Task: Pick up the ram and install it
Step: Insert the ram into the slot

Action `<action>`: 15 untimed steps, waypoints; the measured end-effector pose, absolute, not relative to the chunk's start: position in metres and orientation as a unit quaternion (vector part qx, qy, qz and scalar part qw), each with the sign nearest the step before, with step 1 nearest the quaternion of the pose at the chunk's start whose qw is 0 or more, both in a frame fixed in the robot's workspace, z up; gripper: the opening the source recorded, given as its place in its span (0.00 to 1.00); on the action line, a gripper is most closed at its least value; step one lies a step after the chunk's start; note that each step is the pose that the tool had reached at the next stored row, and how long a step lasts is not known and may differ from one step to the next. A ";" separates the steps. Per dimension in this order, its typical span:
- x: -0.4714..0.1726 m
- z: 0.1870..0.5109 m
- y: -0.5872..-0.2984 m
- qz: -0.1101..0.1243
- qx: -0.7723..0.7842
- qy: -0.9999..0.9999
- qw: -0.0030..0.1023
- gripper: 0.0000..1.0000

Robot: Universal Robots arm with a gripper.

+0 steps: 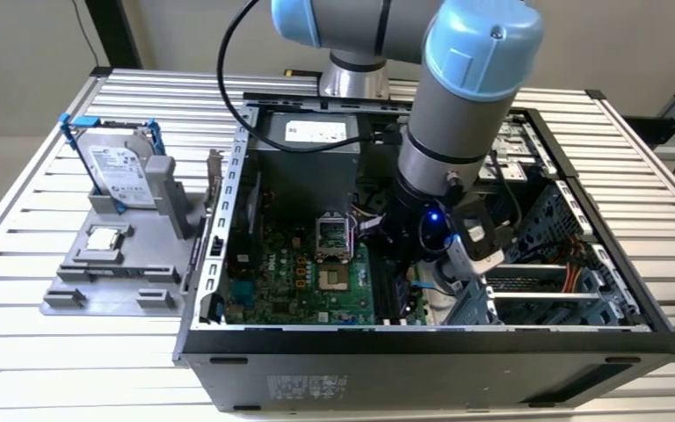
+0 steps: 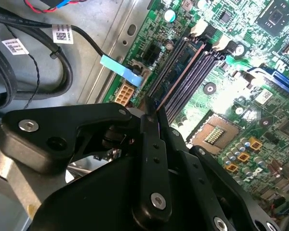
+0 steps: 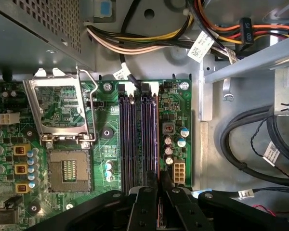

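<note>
Slatted metal surface (image 1: 32, 229) carries the open PC case (image 1: 431, 338), and inside it the gripper (image 2: 154, 113) has its jaws clamped on the ram (image 2: 180, 65), pressing it into a motherboard slot (image 3: 149, 139), so seating needs a straight, even push.

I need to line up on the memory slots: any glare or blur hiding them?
Second wrist view: glare whitens the motherboard beside the memory slots, and the near gripper is soft. First wrist view: slots evenly lit and sharp. Exterior view: they sit in the arm's shadow.
</note>
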State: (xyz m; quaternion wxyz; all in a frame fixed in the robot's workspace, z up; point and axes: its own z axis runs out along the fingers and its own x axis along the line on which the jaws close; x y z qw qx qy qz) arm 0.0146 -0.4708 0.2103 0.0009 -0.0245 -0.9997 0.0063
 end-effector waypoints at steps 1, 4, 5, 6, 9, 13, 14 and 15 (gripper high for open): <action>0.015 0.209 -0.471 0.007 -0.025 -1.000 0.001 0.00; 0.015 0.208 -0.471 0.007 -0.025 -1.000 0.001 0.00; 0.015 0.208 -0.471 0.007 -0.025 -1.000 0.001 0.00; 0.015 0.208 -0.471 0.006 -0.025 -1.000 0.001 0.00; 0.015 0.208 -0.471 0.006 -0.025 -1.000 0.001 0.00; 0.015 0.208 -0.471 0.006 -0.025 -1.000 0.001 1.00; 0.015 0.208 -0.471 0.006 -0.025 -1.000 0.001 1.00; 0.015 0.209 -0.471 0.006 -0.025 -1.000 0.001 1.00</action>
